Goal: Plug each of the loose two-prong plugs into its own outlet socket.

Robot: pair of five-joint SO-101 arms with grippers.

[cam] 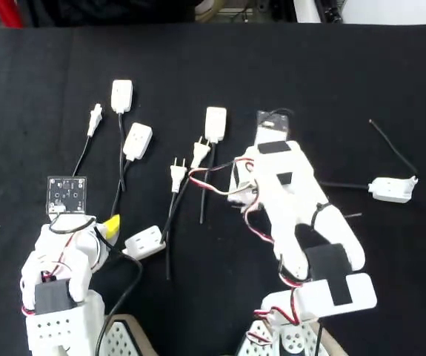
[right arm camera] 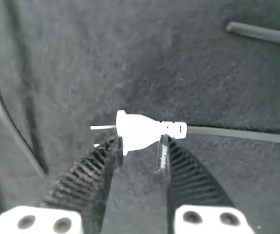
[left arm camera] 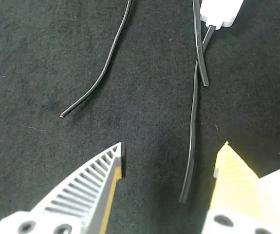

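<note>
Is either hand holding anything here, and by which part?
Left hand holds nothing. Right hand sits at the body of the white plug; grip cannot be told.

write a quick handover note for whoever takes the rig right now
Left gripper: open, holding nothing, over the mat beside a black cord.
Right gripper: at a white plug lying on the mat; grip unclear.
Loose in the high view: left plug, middle plug, lower plug.
Empty sockets: top-left socket, second socket, middle socket, near socket. Right socket: cannot tell.
Done: no plug seen seated. Left: all the plugging.
</note>
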